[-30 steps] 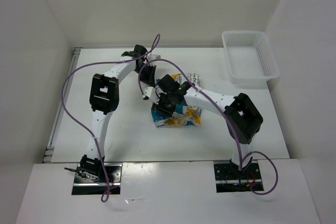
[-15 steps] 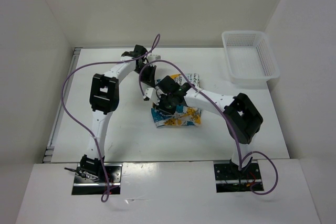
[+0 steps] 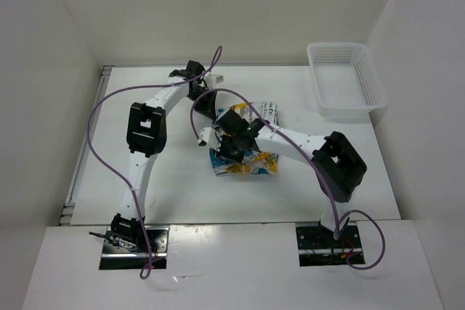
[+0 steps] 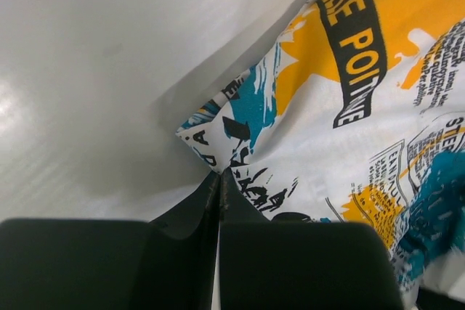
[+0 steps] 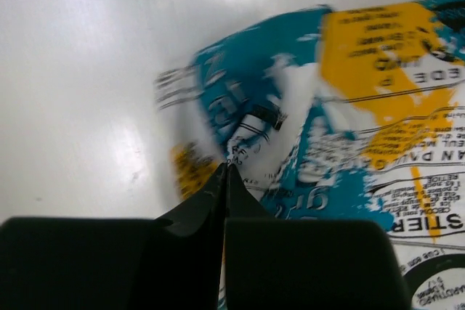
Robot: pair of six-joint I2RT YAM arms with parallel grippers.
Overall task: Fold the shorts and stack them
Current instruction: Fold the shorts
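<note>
**Top view.** The shorts [image 3: 247,165] lie bunched near the middle of the table [image 3: 174,179]. They are well apart from the basket [image 3: 347,112], which sits at the far right corner. The left arm [image 3: 145,132] and right arm [image 3: 336,166] converge over the fabric.

**Left wrist view.** The left gripper [image 4: 220,178] has its jaws pressed together, pinching a printed corner of the shorts. That corner casts a shadow on the table.

**Right wrist view.** The right gripper [image 5: 227,170] is likewise closed, its tips nipping a puckered fold of the shorts. The fabric's left edge is blurred.
</note>
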